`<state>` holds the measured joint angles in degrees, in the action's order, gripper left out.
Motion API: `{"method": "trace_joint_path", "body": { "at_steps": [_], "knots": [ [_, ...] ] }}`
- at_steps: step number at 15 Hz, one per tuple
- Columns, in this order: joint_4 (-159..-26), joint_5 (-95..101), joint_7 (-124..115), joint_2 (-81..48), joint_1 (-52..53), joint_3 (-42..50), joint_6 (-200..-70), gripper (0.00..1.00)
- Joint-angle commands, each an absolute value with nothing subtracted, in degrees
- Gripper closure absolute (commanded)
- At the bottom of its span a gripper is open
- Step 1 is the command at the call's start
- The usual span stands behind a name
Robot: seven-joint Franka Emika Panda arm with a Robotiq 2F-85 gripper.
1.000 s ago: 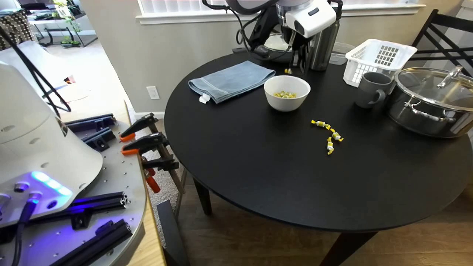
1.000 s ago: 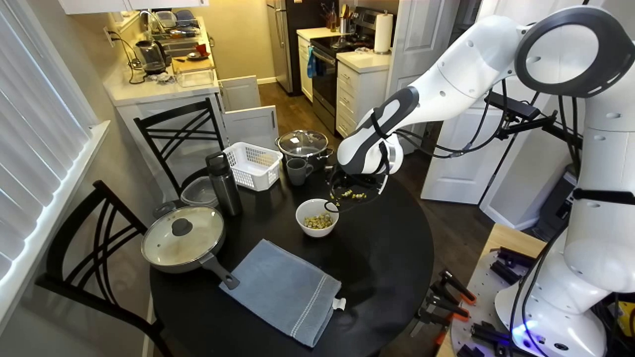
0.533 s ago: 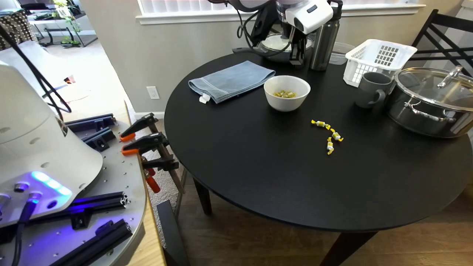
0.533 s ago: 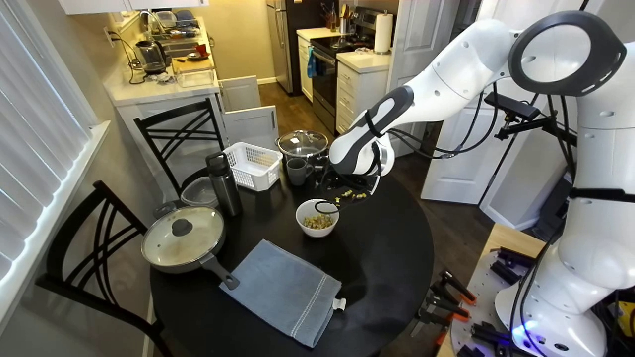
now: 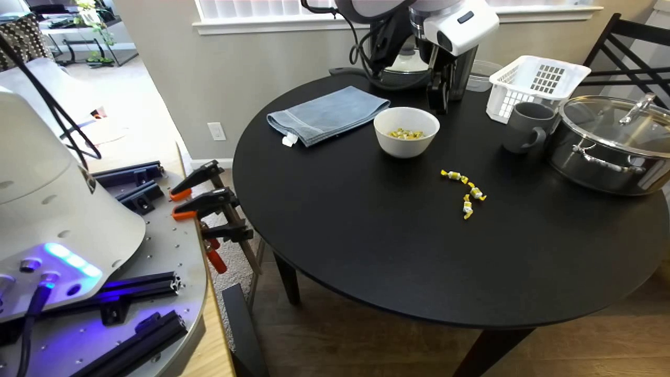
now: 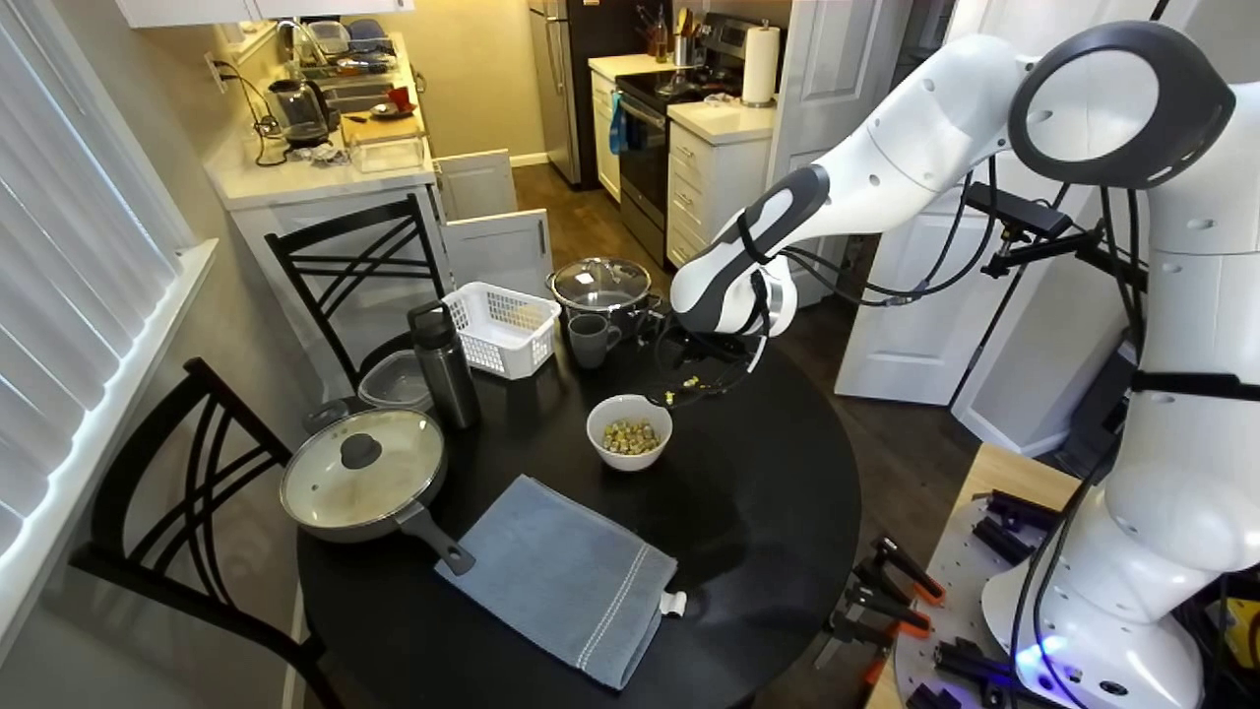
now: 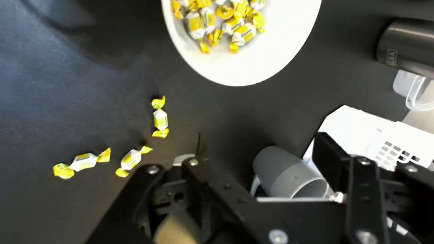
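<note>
My gripper (image 7: 261,147) hangs above the black table (image 5: 340,225) near the white bowl (image 7: 271,57), its jaws wide apart and holding nothing. Yellow-and-white candies (image 7: 206,21) lie in the bowl. I see three loose candies (image 7: 130,159) close together on the table near it. In an exterior view, the mug (image 5: 527,125) stands just beside the pot (image 5: 591,175).

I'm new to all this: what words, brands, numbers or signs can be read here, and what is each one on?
"YET", probably "YETI": on the steel bottle, in the wrist view.
Too blurred to read: print on the three loose candies and on those in the white bowl.
Too small to tell whether it bears print: the white tag on the blue cloth.
I can make out no numbers or signs.
</note>
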<state>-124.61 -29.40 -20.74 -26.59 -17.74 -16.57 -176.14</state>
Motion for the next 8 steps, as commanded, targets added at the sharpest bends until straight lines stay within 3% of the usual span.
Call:
{"method": "trace_joint_path", "body": {
  "at_steps": [1,8],
  "knots": [
    [-123.72,-28.03,-20.86,-27.29,-13.89,-9.48,-171.16,0.0],
    [-112.67,-21.77,-29.11,-35.59,-4.66,4.56,-151.66,0.0]
  ]
}}
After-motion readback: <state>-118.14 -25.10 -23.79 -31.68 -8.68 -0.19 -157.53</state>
